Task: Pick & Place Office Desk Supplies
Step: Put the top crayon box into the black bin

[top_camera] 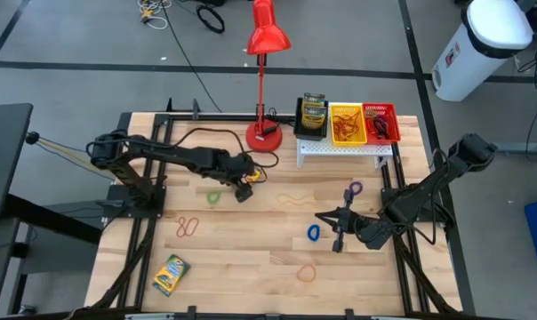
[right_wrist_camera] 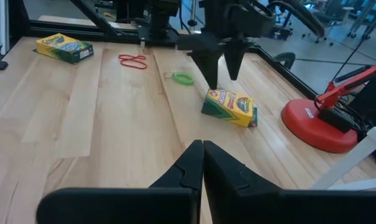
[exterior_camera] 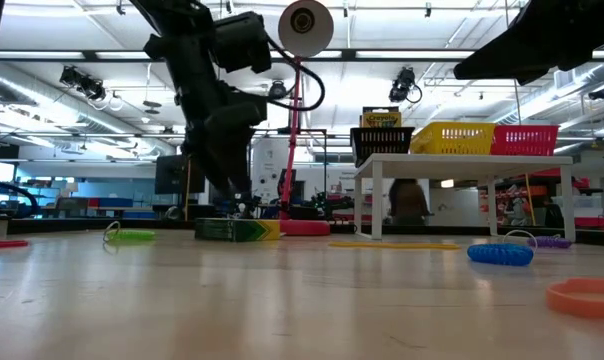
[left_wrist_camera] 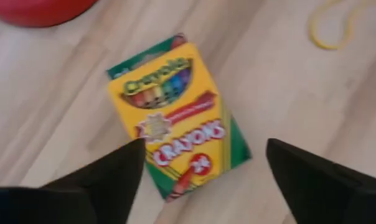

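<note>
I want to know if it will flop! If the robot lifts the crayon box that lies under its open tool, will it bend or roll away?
The crayon box is a flat cardboard carton lying on its broad face, so it probably stays stiff and won't roll. Its printed faces look smooth, so it might slip between the left tool's fingers. It is likely light for its size.

**Left arm reaches inward with fingers spread, right arm rests closed**

You see the left arm stretched from the table's left edge toward the middle, its wrist bent down and the left gripper (top_camera: 244,188) pointing at the tabletop, its fingers (left_wrist_camera: 107,177) spread wide apart and holding nothing. Your right arm folds in from the right edge, low over the table, the right gripper (top_camera: 338,233) pressed closed and empty.
</note>
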### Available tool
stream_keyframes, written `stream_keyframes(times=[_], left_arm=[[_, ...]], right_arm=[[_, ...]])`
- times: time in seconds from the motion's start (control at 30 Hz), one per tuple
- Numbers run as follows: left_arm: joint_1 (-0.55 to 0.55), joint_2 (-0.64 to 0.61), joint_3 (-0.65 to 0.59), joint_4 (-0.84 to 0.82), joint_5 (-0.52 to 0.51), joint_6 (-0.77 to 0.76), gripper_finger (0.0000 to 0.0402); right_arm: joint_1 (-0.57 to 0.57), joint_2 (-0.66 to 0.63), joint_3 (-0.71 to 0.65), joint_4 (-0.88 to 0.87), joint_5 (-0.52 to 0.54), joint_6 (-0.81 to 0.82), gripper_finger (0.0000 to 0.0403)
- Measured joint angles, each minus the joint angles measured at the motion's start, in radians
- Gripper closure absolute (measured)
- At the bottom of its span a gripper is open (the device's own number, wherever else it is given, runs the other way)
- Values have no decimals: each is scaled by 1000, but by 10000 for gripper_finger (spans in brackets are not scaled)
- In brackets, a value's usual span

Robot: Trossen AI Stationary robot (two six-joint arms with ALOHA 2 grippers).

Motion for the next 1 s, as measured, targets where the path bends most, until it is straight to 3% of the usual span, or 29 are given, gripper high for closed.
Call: stream_keyframes(times=[0.13, 0.3, 0.57, 0.73, 0.9, 1.0], left_arm=[[28, 0, 0, 3, 17, -33, 26], [80, 0, 0, -9, -18, 55, 26], [164, 73, 0, 21, 219, 182, 40], [127, 124, 3, 113, 287, 294, 50], [33, 128, 1, 179, 374, 313, 75], [-42, 127, 0, 166, 306, 314, 86]], right_arm=[[0, 23, 0, 6, 0, 0, 382], [0, 65, 0, 23, 0, 0, 382], [0, 77, 0, 29, 0, -5, 382], [0, 77, 0, 28, 0, -5, 382], [0, 77, 0, 29, 0, -5, 382], [0, 77, 0, 29, 0, -5, 382]])
